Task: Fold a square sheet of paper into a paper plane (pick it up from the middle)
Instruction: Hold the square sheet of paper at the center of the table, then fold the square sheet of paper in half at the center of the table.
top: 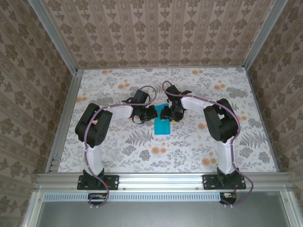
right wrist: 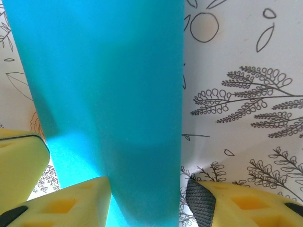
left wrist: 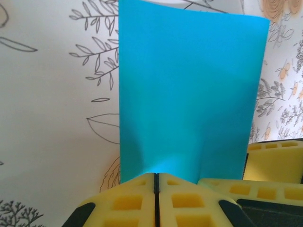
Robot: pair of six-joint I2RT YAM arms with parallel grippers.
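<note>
The square sheet of paper [top: 162,125] is teal-blue and sits mid-table between both grippers, curved up off the floral tablecloth. My left gripper [top: 149,114] is shut at its left edge, and in the left wrist view the yellow pads [left wrist: 137,198] press together at the left gripper [left wrist: 156,176] with the paper [left wrist: 189,94] rising out of them. My right gripper [top: 170,113] stands open astride the sheet. In the right wrist view the paper [right wrist: 104,85] runs between the spread fingers of the right gripper [right wrist: 146,189], close to the right pad [right wrist: 236,201].
A floral tablecloth [top: 189,146] covers the table. Aluminium frame rails [top: 66,109] run along its sides, with patterned walls beyond them. Both arms arch in from the near edge and meet at the centre. A pad of the other gripper [left wrist: 274,161] shows beside the sheet.
</note>
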